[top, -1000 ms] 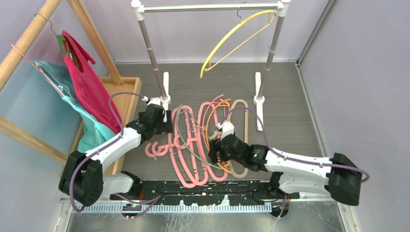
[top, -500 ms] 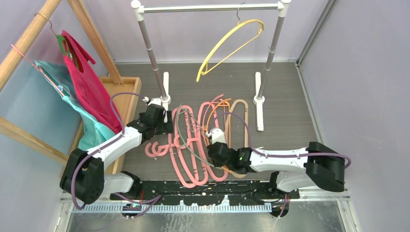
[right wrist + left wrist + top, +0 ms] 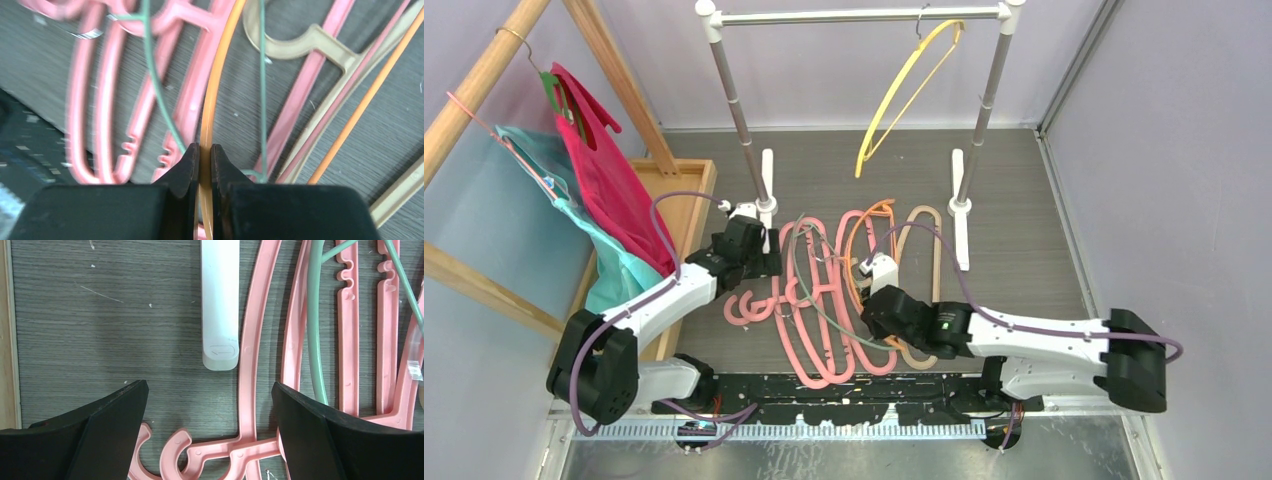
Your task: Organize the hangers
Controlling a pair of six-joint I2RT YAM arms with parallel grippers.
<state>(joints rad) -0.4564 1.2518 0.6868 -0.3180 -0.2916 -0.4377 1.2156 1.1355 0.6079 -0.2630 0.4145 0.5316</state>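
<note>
L arm (image 3: 669, 300) & R arm (image 3: 1044, 345): white links, black joints, bulky black shoulders. Purple cable (image 3: 655, 220) loops along each. Green LED (image 3: 942, 325) at R arm's 9 o'clock end. L gripper (image 3: 207, 390), R gripper (image 3: 205, 150): matte black wedge fingers.

even soft light, motion-blurred right-wrist edge

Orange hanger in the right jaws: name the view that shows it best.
Right wrist: the orange hanger runs close up, pinched between the right jaws. Top external shows only its thin arch, the grip hidden. Left wrist shows none of it.
</note>
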